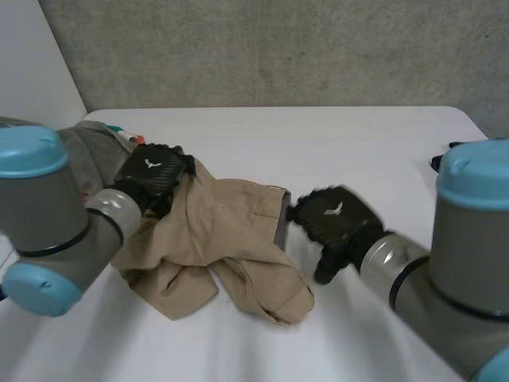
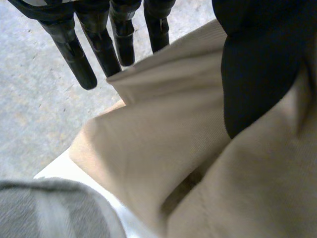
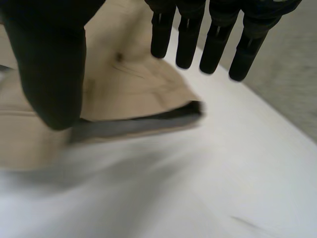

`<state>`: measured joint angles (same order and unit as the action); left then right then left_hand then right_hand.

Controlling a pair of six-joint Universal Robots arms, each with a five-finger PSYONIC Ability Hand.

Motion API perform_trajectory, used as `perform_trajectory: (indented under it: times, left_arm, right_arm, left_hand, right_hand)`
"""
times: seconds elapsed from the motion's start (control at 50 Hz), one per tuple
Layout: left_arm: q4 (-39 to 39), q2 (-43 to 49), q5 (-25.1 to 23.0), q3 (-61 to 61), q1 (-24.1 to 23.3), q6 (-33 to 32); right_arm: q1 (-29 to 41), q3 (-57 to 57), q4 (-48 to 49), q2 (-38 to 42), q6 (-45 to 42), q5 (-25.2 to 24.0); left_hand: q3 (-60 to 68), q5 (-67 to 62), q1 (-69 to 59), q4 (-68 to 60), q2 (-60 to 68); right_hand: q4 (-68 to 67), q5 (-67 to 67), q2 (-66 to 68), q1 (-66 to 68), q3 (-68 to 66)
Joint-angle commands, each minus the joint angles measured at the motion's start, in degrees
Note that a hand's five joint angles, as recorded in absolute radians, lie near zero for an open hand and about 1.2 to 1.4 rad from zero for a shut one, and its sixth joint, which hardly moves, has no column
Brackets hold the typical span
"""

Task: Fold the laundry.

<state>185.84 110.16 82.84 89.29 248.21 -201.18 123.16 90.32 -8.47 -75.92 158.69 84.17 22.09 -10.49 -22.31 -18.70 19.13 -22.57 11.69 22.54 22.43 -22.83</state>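
Fingers [image 2: 74, 54] of left hand [image 1: 151, 171] pinch crumpled tan shorts [image 1: 223, 239].

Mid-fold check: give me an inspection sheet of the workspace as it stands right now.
Surface: white table, laundry on its left half.
Job's things: crumpled beige fabric trousers lying unfolded, waistband at their right end; grey fabric garment heaped at the table's left, behind the left arm.
Clutter: small white, green and orange item beside the grey garment; too small to identify.
Grippers: left robot hand pinches the trousers' left edge between thumb and straight fingers; right robot hand open beside the waistband, not gripping.
Cables: nothing seen.
Surroundings: grey concrete wall behind the table.
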Motion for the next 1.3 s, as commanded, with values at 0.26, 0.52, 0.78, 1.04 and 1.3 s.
perform_trajectory:
  times: [0.26, 0.52, 0.78, 1.04, 1.3]
  left_arm:
    - [-8.82, -24.99, -2.33, 16.61, 10.98, 7.38]
    - [-9.79, -18.58, -2.86, 22.24, 13.44, 6.94]
    - [-4.7, -7.33, -1.98, 11.72, 8.61, 3.87]
    - [14.81, -3.29, 6.98, -33.02, 6.5, 8.69]
    - [11.39, -1.35, 5.67, -27.43, 5.62, 11.95]
  right_arm:
    - [-2.75, 0.9, -6.91, -3.45, 11.0, -5.51]
    - [2.43, 4.25, -3.75, 6.04, 26.85, -5.6]
    - [5.07, -8.22, 2.74, 13.78, 21.24, -3.66]
    - [1.3, -39.33, 29.6, 13.87, -9.09, 7.58]
    - [-0.73, -28.73, 35.89, 8.25, -12.71, 3.02]
  left_hand:
    - [-8.51, 6.91, 8.73, 5.13, -5.55]
    - [-9.02, 7.42, 9.24, 5.64, -6.06]
    - [57.91, -59.51, -57.69, -61.29, 60.87]
    - [57.91, -59.51, -57.69, -61.3, 60.87]
    - [57.91, -59.51, -57.69, -61.3, 60.87]
  right_hand:
    - [12.57, -11.69, -12.54, -12.43, 12.83]
    - [12.57, -11.69, -12.54, -12.43, 12.83]
    - [-57.43, 58.31, 57.46, 57.57, -57.17]
    - [-57.43, 58.31, 57.46, 57.57, -57.17]
    - [-57.43, 58.31, 57.46, 57.57, -57.17]
